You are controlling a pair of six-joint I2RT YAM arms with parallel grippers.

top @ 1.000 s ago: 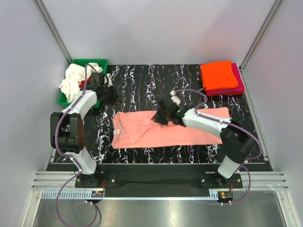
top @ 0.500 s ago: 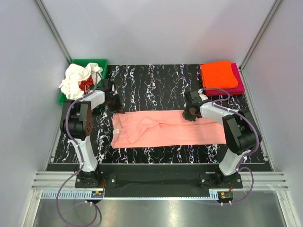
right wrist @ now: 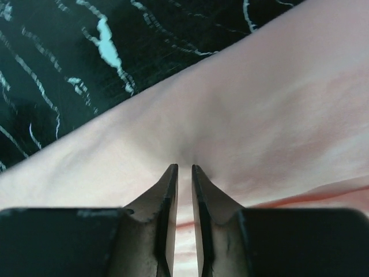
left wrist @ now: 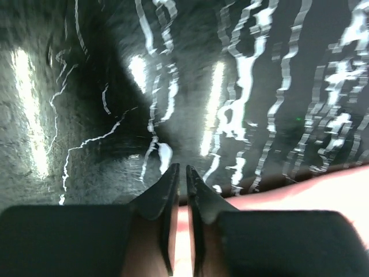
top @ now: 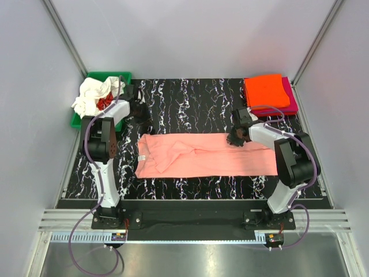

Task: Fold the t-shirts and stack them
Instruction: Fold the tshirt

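Right gripper: jaws stood at a slit, tips on far edge of salmon shirt; grip on cloth not determinable. Left gripper: same slit, empty, over bare table just beyond shirt's far left corner. Shirt lay flat, long axis left to right, nearward of both; right arm was nearer

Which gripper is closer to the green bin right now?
Left. The left gripper hovers just right of the green bin, over bare tabletop; the right gripper is well away, at the salmon-pink shirt's far edge.
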